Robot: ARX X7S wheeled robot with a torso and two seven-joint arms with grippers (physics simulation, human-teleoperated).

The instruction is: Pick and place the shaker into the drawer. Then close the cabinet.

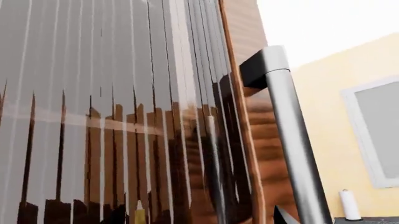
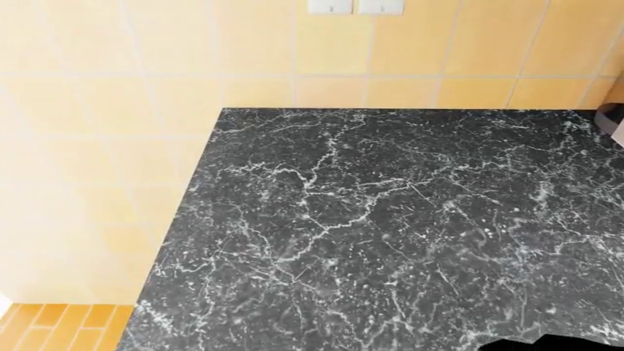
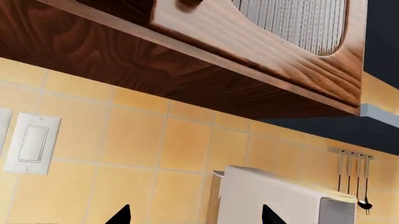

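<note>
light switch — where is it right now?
Right wrist view: the light switch sits on the yellow tiled wall, below the wooden cabinet, with the white appliance off to its side.

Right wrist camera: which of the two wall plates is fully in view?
The switch plate with the rocker; the other plate is cut off at the frame edge.

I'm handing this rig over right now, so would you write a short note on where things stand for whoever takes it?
Left gripper: open, two dark fingertips show wide apart in the left wrist view, by a cabinet door's metal handle.
Right gripper: open, holding nothing, pointed at the tiled wall under a wall cabinet.
Shaker and drawer: in none of the views. The head view shows only the black marble counter.
Done: nothing confirmed.
Left: find the shaker, put it into the drawer, close the cabinet.
</note>
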